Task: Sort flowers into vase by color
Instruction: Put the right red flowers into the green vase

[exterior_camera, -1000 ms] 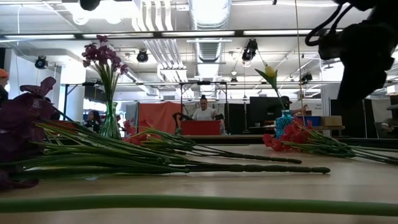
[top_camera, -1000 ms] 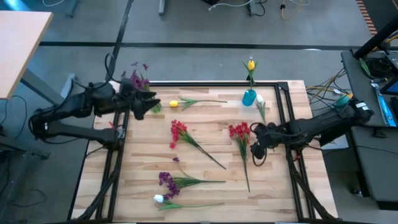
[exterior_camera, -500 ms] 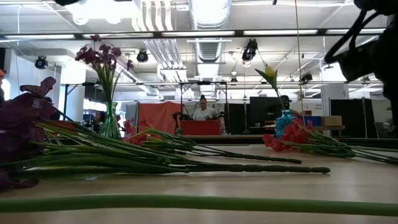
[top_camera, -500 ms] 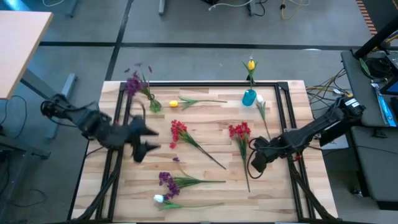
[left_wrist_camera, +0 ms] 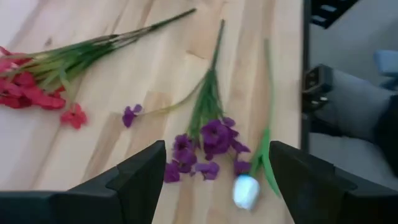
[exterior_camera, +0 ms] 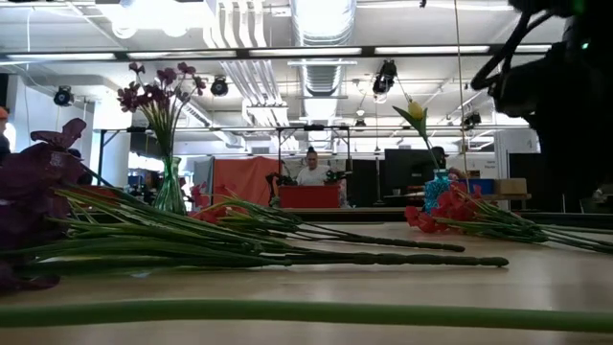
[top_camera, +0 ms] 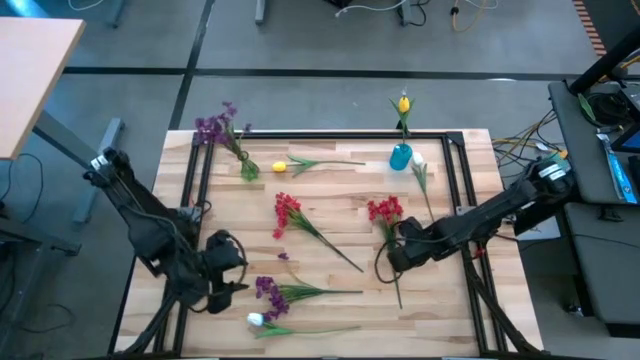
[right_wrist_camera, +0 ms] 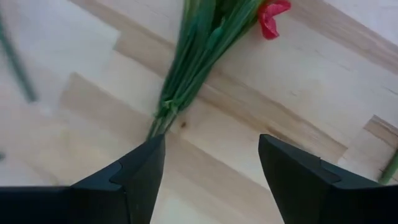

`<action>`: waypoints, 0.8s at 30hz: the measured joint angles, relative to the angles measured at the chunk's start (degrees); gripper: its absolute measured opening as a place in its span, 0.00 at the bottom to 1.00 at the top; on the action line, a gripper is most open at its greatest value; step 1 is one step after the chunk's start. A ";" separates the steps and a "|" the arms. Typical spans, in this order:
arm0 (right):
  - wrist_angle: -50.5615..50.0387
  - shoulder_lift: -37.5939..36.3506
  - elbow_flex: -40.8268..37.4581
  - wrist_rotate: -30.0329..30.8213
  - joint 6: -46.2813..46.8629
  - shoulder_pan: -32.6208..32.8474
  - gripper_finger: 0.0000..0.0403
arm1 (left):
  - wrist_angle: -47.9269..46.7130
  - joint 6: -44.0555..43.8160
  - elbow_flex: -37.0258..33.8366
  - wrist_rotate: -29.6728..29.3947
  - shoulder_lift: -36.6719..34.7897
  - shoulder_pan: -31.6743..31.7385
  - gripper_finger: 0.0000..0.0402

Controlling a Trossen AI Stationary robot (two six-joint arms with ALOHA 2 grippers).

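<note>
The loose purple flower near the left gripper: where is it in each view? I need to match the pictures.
High view: purple flower lying near the table's front edge, beside the left gripper.
Low view: big dark purple bloom at the left edge, probably the same flower.
Left wrist view: centre, between the fingers.
Right wrist view: not in it.
Shared landmark: white tulip beside it.

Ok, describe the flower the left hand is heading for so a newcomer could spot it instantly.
On the wooden table, look at the near left corner, just ahead of the open left hand. The purple flower lies flat there, stem pointing right. The white tulip beside it is paler and single-headed.
</note>
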 joint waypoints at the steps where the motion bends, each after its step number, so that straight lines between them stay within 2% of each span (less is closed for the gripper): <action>1: 0.04 1.55 0.40 -0.05 0.00 -0.20 0.65 | -0.01 0.36 0.00 -0.53 0.67 0.02 0.67; 9: 0.25 10.63 4.54 0.48 -3.03 -2.50 0.81 | 1.01 4.65 -0.07 -12.38 3.81 0.28 0.67; 11: 0.28 12.13 5.28 0.60 -4.25 -3.11 0.82 | 5.74 9.26 -0.79 -13.54 4.44 0.28 0.66; 13: 0.31 13.63 5.60 0.61 -5.35 -3.81 0.82 | 13.84 16.12 -2.13 -12.09 5.16 0.61 0.65; 16: 0.63 15.29 6.02 0.44 -7.23 -4.54 0.77 | 28.39 27.02 -4.45 -7.18 6.40 1.52 0.62; 19: 2.18 16.28 5.89 -0.05 -8.59 -5.02 0.67 | 40.11 35.74 -7.46 -5.08 7.39 2.66 0.58; 24: 3.75 16.04 5.91 -0.50 -11.60 -5.11 0.42 | 54.29 38.98 -14.50 -4.63 7.53 6.23 0.55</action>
